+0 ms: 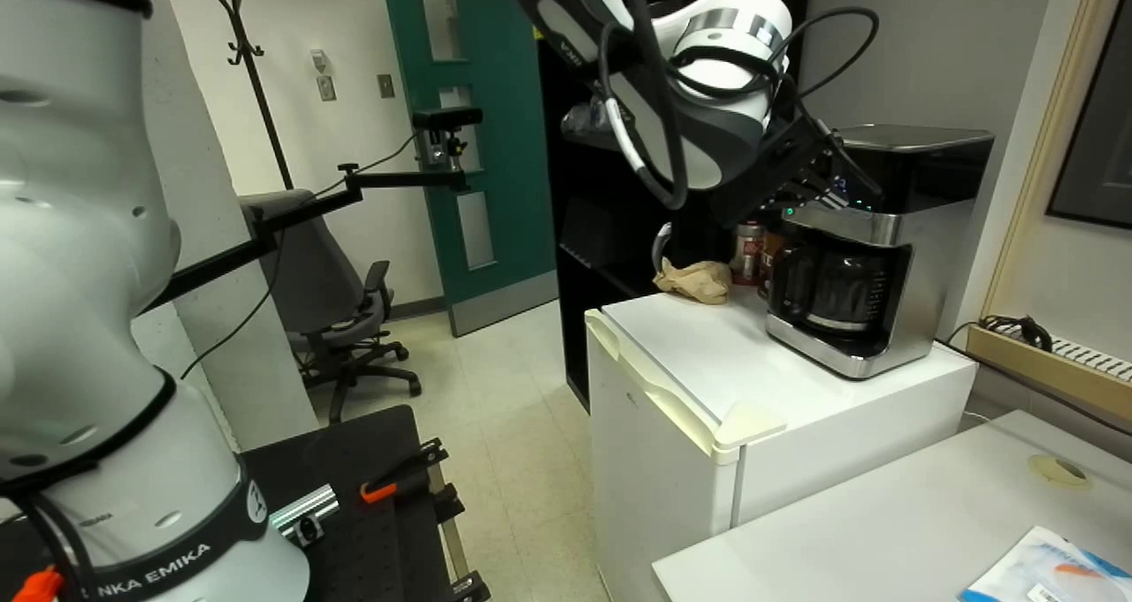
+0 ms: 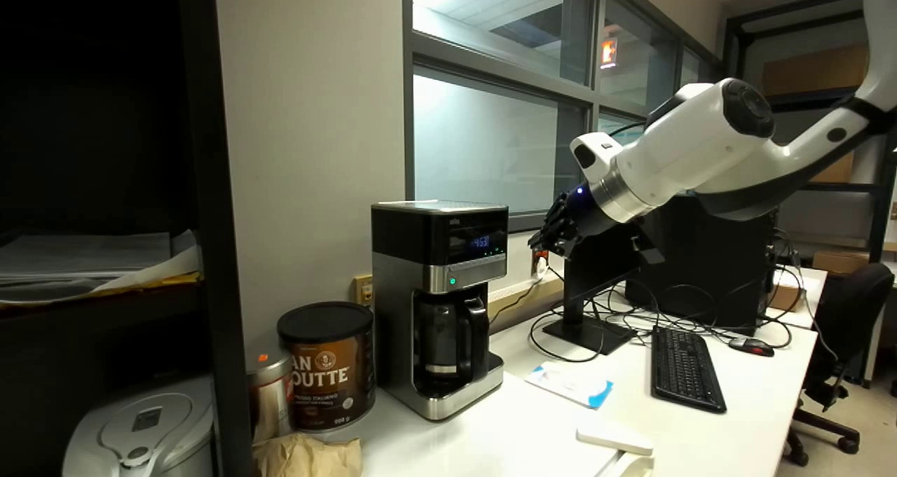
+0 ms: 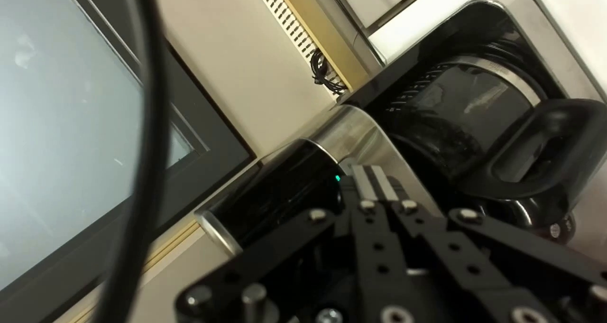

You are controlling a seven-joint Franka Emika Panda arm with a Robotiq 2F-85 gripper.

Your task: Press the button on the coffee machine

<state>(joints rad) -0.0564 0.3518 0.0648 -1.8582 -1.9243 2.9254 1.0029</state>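
Two jaws, pressed together, point toward the machine (image 2: 410, 288), whose green-lit button (image 2: 452, 281) (likely the target) sits mid-frame, to their lower left, in an exterior view

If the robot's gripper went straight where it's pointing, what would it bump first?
Most likely the coffee machine, around the silver band on its front. In the wrist view, the closed gripper points that way, though depth is hard to judge.

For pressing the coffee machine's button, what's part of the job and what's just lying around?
Part of the job: drip coffee maker, two-finger gripper.
Just lying around: brown coffee canister, keyboard, computer mouse, crumpled brown paper, blue-and-white packet.
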